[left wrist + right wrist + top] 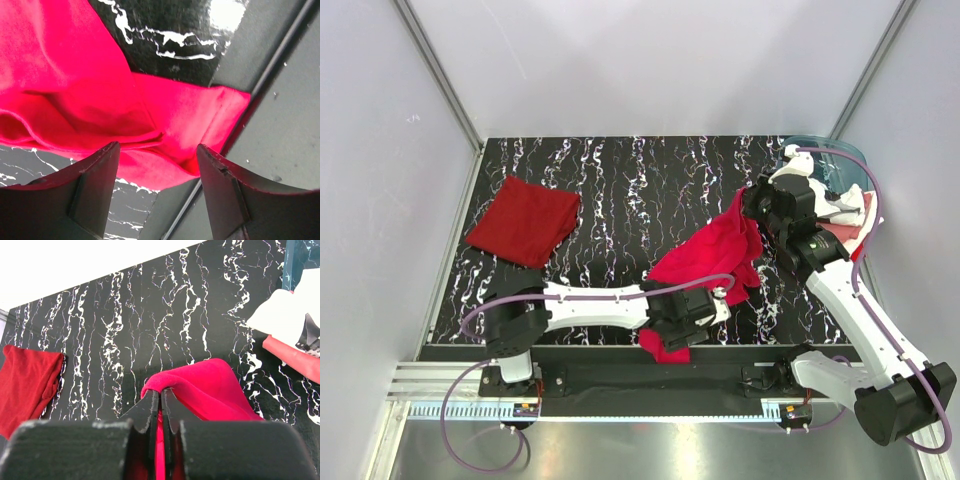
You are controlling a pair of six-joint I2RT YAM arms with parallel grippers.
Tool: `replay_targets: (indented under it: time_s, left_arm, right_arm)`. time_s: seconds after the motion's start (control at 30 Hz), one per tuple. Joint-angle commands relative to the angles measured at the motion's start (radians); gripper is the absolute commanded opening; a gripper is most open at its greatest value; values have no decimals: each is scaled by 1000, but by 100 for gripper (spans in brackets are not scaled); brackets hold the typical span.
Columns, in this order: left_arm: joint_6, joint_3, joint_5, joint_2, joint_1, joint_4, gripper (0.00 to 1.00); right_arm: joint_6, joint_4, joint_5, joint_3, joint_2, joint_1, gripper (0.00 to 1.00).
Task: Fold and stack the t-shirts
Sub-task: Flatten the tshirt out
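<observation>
A bright crimson t-shirt (715, 255) hangs stretched across the black marbled table. My right gripper (752, 205) holds its far corner up; in the right wrist view the gripper (161, 392) is shut on a fold of the crimson cloth (215, 385). The shirt's near corner (165, 115) lies at the table's front edge. My left gripper (157, 150) stands open just over that corner, holding nothing. In the top view the left gripper (668, 335) sits above this near corner. A darker red t-shirt (523, 220) lies folded at the back left.
A translucent blue tub (840, 150) stands at the back right, behind the right arm. A white t-shirt with dark marks (285, 310) and a salmon one (290, 355) spill from it. The grey front rail (280, 125) runs beside the left gripper.
</observation>
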Motion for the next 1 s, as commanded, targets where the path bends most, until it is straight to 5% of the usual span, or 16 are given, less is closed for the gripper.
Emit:
replay_targets:
  time_s: [0.0,0.27,0.53,0.77,0.97]
  left_arm:
    - [9,53,-31,48,-5,-16,68]
    - [-8,92,-110,123,-2,-50,46]
    - [-23,103,-164,126,-1,-50,0]
    - [-112,22,-193,-56,74,62,0]
    - [-290,-110,-19,-369,399,234,0]
  right_arm:
    - [7,47,-12,-2,-8,-3,6]
    - [7,48,-12,-4,-10,-4,6]
    - [7,48,-14,-4,-10,-3,6]
    - [7,47,0,-5,-7,-4,5]
    - [15,26,69,4,-4,-4,0]
